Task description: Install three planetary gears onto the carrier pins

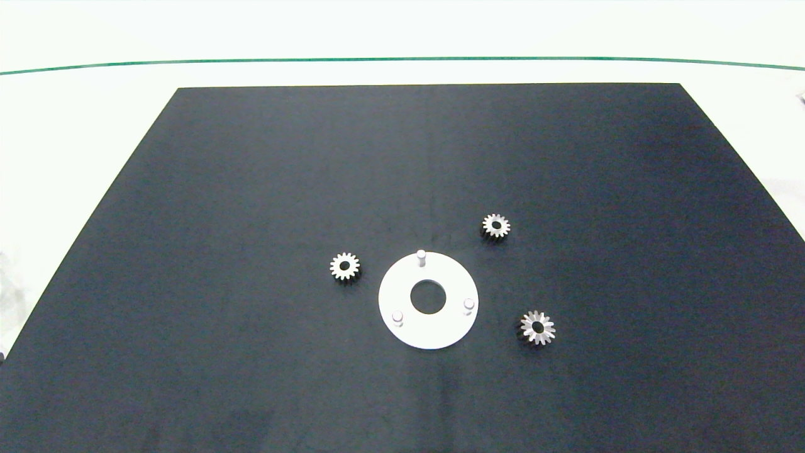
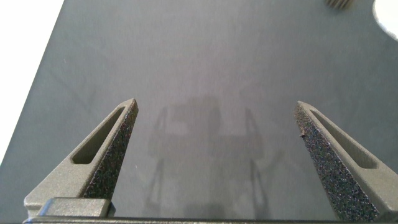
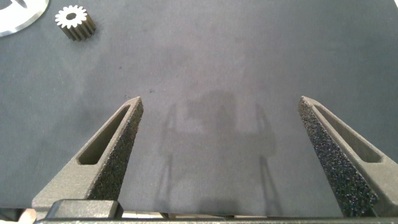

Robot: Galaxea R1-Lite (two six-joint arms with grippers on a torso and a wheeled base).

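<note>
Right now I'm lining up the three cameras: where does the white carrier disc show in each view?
Head view: white carrier disc lies centre, slightly low, on the black mat, three gears around it.
Left wrist view: only its edge, at the top right corner.
Right wrist view: its edge, top left corner.
Shared landmark: the black mat.

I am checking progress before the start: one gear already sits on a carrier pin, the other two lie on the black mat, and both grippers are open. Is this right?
Not quite. The head view shows all three gears lying on the black mat around the disc; its pins are bare. The left gripper and the right gripper are open.
</note>
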